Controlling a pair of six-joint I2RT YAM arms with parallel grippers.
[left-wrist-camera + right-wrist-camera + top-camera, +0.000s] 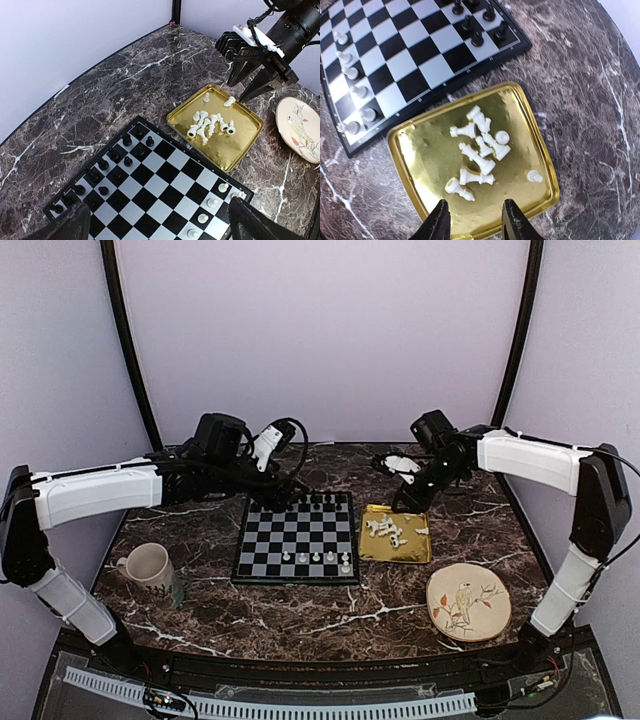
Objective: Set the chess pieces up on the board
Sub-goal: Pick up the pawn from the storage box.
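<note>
I'm hovering my right end effector [475,207], parted and empty, over the chess pieces [477,145] heaped in the gold tray [420,160] to pick one, left end effector [159,210] released above the board [170,172].

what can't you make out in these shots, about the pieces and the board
Top view: the white chess pieces in the gold tray are too small to tell their kinds.
Left wrist view: the board's lower part runs off the bottom edge, partly behind the left pincer.
Right wrist view: much of the board runs off the top and left edges; the right pincer shows only its tips.
</note>
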